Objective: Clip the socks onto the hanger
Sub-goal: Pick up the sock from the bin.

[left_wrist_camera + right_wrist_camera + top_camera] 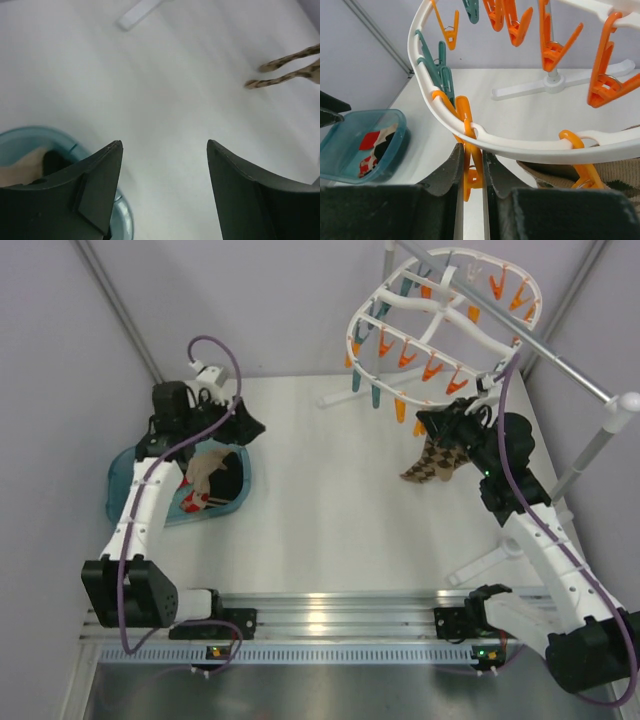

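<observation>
Right gripper (471,155) clenched on an orange peg (466,120) of the hanger (520,145); argyle sock (615,175) just to its right, mostly cut off. Left gripper (164,144) released, jaws wide apart. Socks (17,172) sit below-left of it in the teal bin (30,134), largely hidden behind its finger.

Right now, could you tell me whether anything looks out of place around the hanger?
No: brown-and-cream argyle socks dangle below the white plastic ring hanger, beside the right gripper, which pinches an orange peg. The red-and-cream socks meant for it lie in the teal plastic bin.
</observation>
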`<move>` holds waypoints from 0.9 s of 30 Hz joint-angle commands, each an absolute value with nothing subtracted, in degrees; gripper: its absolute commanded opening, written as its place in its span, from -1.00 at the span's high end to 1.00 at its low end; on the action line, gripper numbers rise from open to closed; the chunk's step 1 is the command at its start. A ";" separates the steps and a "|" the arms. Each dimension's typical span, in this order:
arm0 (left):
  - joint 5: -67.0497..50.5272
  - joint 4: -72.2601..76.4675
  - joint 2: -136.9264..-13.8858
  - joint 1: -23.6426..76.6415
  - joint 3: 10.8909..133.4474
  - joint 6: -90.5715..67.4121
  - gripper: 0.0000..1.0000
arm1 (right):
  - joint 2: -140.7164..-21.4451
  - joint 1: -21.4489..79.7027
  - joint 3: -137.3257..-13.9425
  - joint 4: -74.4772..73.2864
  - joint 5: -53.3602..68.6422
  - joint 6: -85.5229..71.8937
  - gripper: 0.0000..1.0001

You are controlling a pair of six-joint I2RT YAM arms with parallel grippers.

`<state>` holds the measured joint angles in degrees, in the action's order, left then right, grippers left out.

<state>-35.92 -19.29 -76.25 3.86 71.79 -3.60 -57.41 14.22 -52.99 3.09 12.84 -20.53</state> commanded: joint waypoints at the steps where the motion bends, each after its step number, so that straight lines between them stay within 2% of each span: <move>1: -36.04 -35.67 -72.77 -8.82 71.63 6.05 -0.47 | -56.34 13.01 -55.90 2.90 15.03 -17.58 1.00; 6: -32.18 -44.03 -77.59 -20.90 71.90 15.38 -0.40 | -55.90 12.13 -55.37 2.20 15.64 -16.96 1.00; 10: -20.53 -41.40 -81.11 -27.33 70.66 6.02 -0.32 | -55.28 11.69 -55.11 1.67 15.64 -16.79 1.00; 17: -6.79 -35.60 -85.86 -27.77 66.80 -18.51 -0.31 | -54.84 11.34 -54.76 1.05 15.21 -16.43 1.00; 20: 0.33 -36.99 -89.72 -26.81 68.80 -27.12 -0.27 | -54.23 11.16 -54.40 0.88 15.21 -16.43 1.00; 21: 6.01 -37.52 -91.82 -26.37 69.34 -28.72 -0.27 | -54.14 11.08 -54.23 0.88 15.21 -16.35 1.00; 27: 12.82 -34.91 -96.06 -24.00 70.93 -35.24 -0.28 | -53.88 10.99 -53.88 0.27 15.21 -16.17 1.00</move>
